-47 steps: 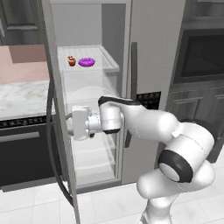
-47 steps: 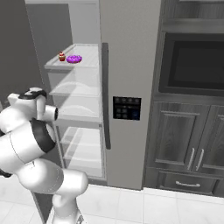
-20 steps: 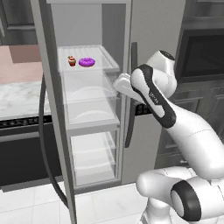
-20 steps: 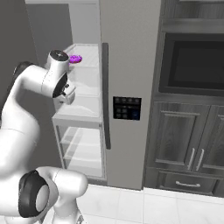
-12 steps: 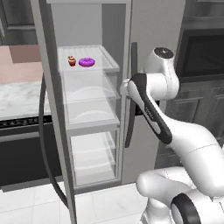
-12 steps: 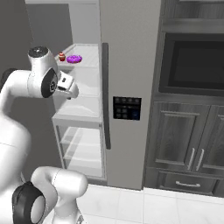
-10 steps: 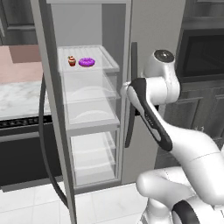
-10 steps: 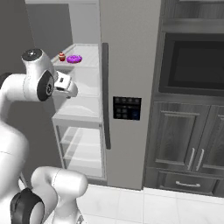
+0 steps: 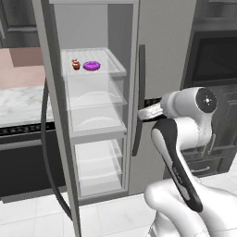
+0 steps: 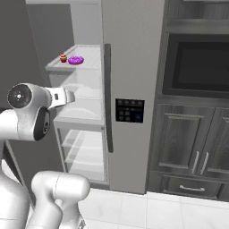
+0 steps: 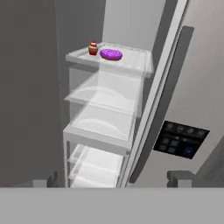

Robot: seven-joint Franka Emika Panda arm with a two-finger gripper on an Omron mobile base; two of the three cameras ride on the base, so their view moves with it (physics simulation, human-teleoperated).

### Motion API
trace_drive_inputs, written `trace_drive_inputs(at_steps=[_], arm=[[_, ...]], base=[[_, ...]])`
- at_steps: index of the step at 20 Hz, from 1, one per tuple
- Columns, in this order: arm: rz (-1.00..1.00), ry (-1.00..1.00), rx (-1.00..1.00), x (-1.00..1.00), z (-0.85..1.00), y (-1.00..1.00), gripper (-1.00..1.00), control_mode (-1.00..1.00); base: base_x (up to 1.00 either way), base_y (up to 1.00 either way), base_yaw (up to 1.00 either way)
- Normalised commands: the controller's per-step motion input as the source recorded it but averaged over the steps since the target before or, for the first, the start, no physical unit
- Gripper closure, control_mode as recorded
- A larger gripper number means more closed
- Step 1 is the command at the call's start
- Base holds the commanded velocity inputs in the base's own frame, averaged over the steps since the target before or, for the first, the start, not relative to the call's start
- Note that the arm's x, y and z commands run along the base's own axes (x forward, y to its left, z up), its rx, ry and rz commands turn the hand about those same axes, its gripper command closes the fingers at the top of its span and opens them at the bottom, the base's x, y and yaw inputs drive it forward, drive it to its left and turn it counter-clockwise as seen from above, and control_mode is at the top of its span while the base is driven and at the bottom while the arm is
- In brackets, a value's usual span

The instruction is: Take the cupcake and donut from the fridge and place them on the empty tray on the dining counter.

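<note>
Cupcake (image 11: 92,48) and donut (image 11: 111,54) sit side by side on the fridge's (image 9: 162,55) top shelf. Both lie above and ahead of the pincer (image 11: 113,179), which is spread wide and empty.

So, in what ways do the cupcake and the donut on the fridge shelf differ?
The cupcake is smaller and stands taller than wide; the donut is wider and lies flat. The cupcake is red with a pale, red-tipped top; the donut is purple. Both sit side by side on the top shelf.
</note>
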Motion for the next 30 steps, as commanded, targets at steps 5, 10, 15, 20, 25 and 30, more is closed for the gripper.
trace_drive_inputs(at_steps=[5, 10, 15, 20, 25, 30], arm=[[0.0, -0.21, 0.05, -0.7, 0.44, 0.0, -1.0, -1.0], [-0.04, -0.13, 0.0, -0.8, 0.39, 0.16, -1.0, -1.0], [-0.19, -0.06, 0.0, -0.6, 0.4, 0.17, -1.0, -1.0], [-0.13, 0.04, 0.0, -0.36, 0.18, -0.04, -1.0, -1.0], [0.0, 0.0, 0.0, 0.0, 0.0, 0.0, -1.0, 1.0], [0.0, 0.0, 0.0, 0.0, 0.0, 0.0, -1.0, 1.0]], base=[[0.0, 0.0, 0.0], [0.0, 0.0, 0.0], [0.0, 0.0, 0.0], [0.0, 0.0, 0.0], [0.4, -0.28, 0.08], [1.0, 0.1, 0.28]])
